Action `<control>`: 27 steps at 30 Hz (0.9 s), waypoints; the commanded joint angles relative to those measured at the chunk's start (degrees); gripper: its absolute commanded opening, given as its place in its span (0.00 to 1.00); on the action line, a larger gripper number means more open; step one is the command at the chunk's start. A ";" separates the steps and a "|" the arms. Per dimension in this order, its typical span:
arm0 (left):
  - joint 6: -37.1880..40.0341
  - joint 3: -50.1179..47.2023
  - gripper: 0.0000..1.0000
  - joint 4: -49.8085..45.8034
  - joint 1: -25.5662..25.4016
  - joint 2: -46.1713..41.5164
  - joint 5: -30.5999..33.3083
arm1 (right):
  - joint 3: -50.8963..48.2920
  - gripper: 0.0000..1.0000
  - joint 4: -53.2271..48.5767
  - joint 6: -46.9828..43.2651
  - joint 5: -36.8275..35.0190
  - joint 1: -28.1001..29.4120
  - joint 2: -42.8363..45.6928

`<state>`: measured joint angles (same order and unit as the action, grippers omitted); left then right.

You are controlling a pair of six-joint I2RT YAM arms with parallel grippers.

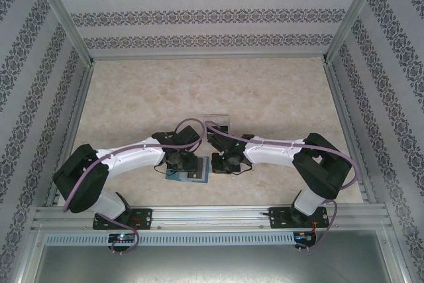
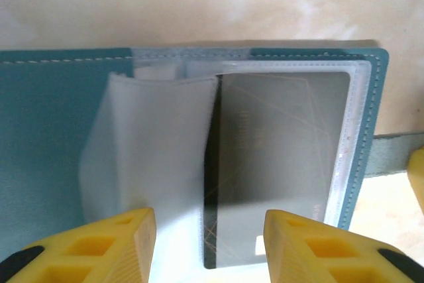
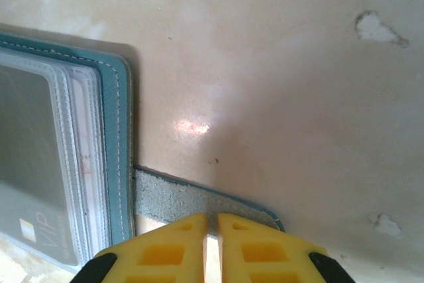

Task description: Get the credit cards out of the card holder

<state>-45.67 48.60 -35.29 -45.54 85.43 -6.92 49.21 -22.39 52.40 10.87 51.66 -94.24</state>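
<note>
The teal-blue card holder (image 2: 53,144) lies open on the table, its clear sleeves facing up. One dark credit card (image 2: 278,164) sits inside a clear sleeve, and a loose clear sleeve page (image 2: 152,150) curls up to its left. My left gripper (image 2: 210,243) hovers open over the card's near edge, one finger over the curled page and one over the card, holding nothing. My right gripper (image 3: 212,226) is shut, its tips resting on the holder's grey-blue closing strap (image 3: 179,197) beside the holder's right edge (image 3: 112,137). From above, only the left gripper is over the holder (image 1: 192,178).
A clear plastic box (image 1: 217,122) stands just behind the two grippers. Bare beige tabletop (image 1: 212,84) stretches beyond it to the patterned back wall. Metal frame rails (image 1: 73,130) run along both sides and the near edge.
</note>
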 commanded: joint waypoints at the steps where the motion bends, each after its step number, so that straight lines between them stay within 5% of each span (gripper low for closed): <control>1: 1.48 1.87 0.49 -7.69 -0.87 -1.37 6.22 | -0.70 0.16 -2.51 0.02 -2.74 0.72 -0.38; 10: 2.99 2.89 0.49 -12.17 -0.87 -2.98 9.97 | -0.79 0.16 -2.48 -0.02 -2.96 0.72 -0.07; 27: 4.74 -1.34 0.13 -11.51 -0.87 -1.20 11.34 | 0.10 0.16 -4.49 -0.48 -4.31 0.72 -0.54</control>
<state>-42.15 48.58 -44.80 -45.76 83.59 3.27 49.32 -22.83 52.36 9.98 51.72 -94.24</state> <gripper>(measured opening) 0.137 0.157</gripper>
